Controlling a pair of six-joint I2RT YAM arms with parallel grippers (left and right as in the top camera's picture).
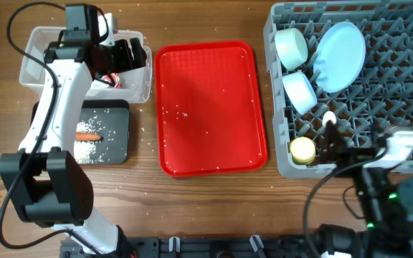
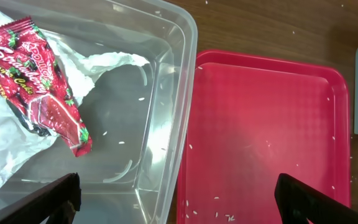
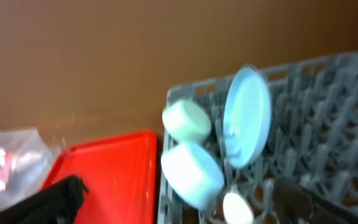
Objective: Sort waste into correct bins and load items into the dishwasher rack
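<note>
left gripper (image 2: 178, 188) spread wide, empty, over clear bin (image 2: 188, 93) at far-left corner | wrapper (image 2: 42, 87) inside | right gripper (image 3: 179, 186) spread, empty, by rack (image 1: 400, 86) | judged: lift left straight up, clearing bin wall

Open room lies over the red tray (image 1: 210, 86), walled between the clear bin (image 1: 147, 75) and the taller dishwasher rack (image 1: 272, 93).

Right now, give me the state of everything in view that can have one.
Left tool: open, empty.
Right tool: open, empty.
Clear tub: holds snack wrapper and napkins.
Black tub: holds carrot stick and rice.
Red tray: bare except stray grains.
Plate: on edge in the rack.
Two bowls: on their sides in the rack.
Yellow cup: in the rack's corner.
</note>
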